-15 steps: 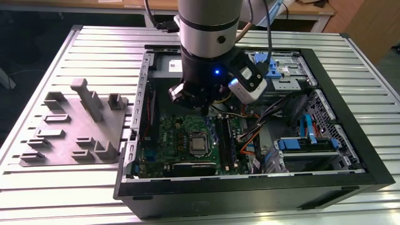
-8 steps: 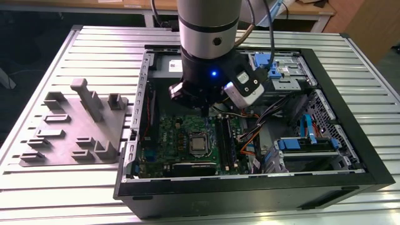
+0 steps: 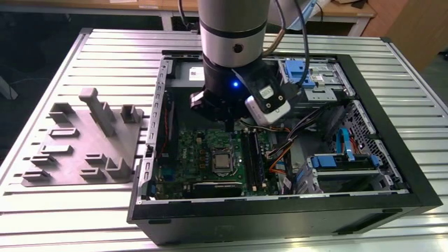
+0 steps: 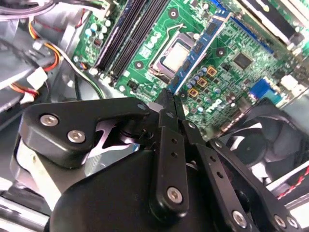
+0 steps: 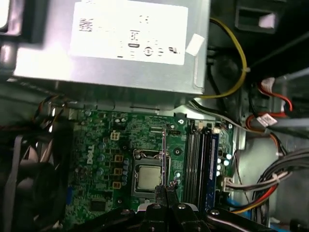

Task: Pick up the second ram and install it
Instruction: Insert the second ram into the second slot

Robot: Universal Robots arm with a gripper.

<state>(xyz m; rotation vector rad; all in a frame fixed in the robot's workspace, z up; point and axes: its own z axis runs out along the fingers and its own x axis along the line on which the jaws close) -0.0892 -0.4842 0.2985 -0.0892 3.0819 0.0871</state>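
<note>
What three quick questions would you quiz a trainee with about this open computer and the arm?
1. True or false: the gripper is shut on the ram.
2. The tray lies: A on the table, at the exterior view's left of the case; B inside the case; C on the power supply.
3. Is the ram seated in a slot yet?
Key: 1 true; 2 A; 3 no.

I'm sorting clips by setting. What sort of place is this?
Probably a robotics lab or assembly test cell: an open computer case lies on a ribbed metal table beside a grey moulded tray, and the robot arm's jaws hold a memory stick above its green circuit board.
</note>
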